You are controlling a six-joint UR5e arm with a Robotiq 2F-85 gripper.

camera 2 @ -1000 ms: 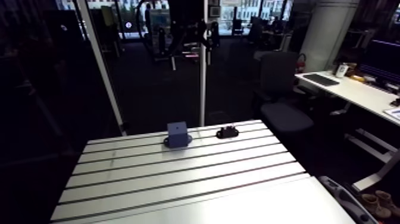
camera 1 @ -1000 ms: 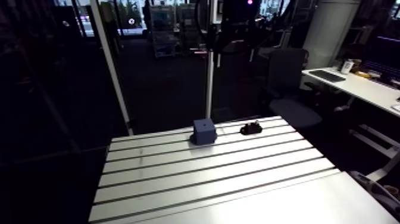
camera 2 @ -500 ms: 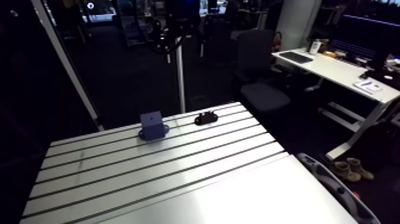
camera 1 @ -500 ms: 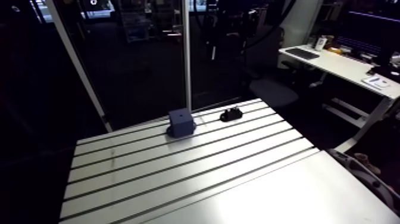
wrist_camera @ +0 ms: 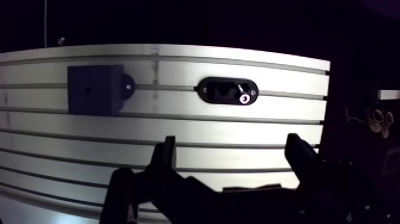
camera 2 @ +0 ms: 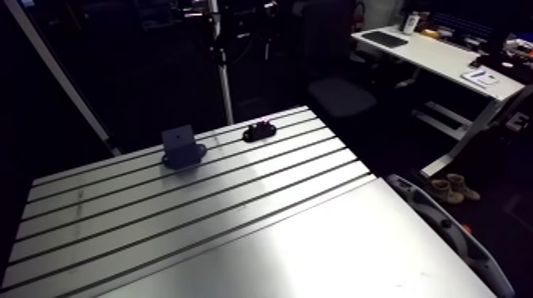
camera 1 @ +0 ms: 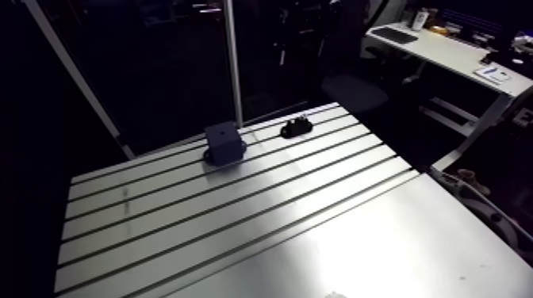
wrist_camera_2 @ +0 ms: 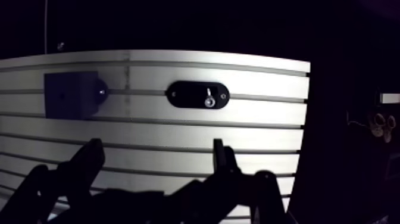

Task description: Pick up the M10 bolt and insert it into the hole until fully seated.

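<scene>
A dark blue block [wrist_camera: 92, 90] with a small hole in its upper face stands near the table's far edge. Beside it lies a black oval holder [wrist_camera: 228, 91] carrying the bolt [wrist_camera: 243, 96], whose shiny head catches the light. My gripper [wrist_camera: 233, 161] hangs above the table, nearer than both; its dark fingers [wrist_camera: 166, 156] are spread wide with nothing between them. The holder is ahead of the gap between the fingers, and the block is ahead and off to one side. In the arm view the block [camera 1: 222, 143] and the holder [camera 1: 295, 127] are at the table's back; the gripper does not show there.
The slotted aluminium table [camera 1: 238, 214] runs from the block toward me, and a smooth plate [camera 1: 396, 254] adjoins it on the near right. The table's far edge [wrist_camera: 178, 53] lies just past the block and holder, with a dark drop beyond.
The whole arm view has shifted and tilted down, so the camera has moved with the arm. Block and holder keep their places on the table.
</scene>
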